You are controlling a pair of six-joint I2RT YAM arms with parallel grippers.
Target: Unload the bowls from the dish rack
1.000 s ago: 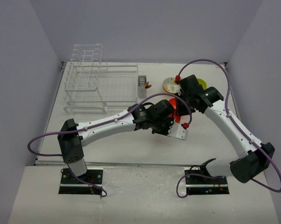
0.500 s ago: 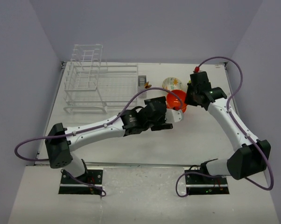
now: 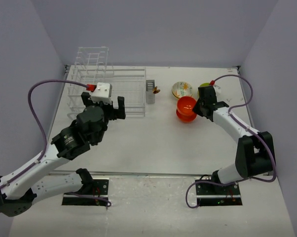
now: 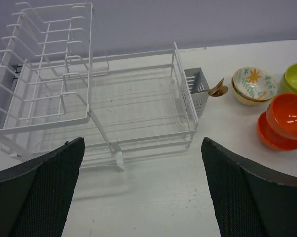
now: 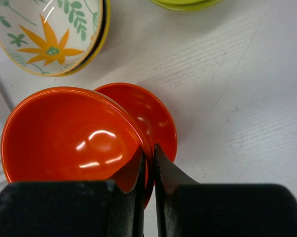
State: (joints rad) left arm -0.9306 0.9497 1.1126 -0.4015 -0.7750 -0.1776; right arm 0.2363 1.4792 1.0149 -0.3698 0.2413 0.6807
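Top bowl [image 5: 69, 133] is clamped by its rim in right fingers [image 5: 138, 173] over lower bowl [image 5: 156, 116]; it may be tipped off by a skewed release. Left fingers [image 3: 105, 104] are wide apart.

Soft even light, glare on bowl [image 5: 96, 137]

No legible text, none on the bowls [image 4: 286, 116] or dish rack [image 4: 133, 103] — no numbers, no brands

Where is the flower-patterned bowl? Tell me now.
Top view: the flower-patterned bowl sits on the table right of centre, outside the dish rack, between the grey caddy and the green bowl, just beyond the orange bowls.
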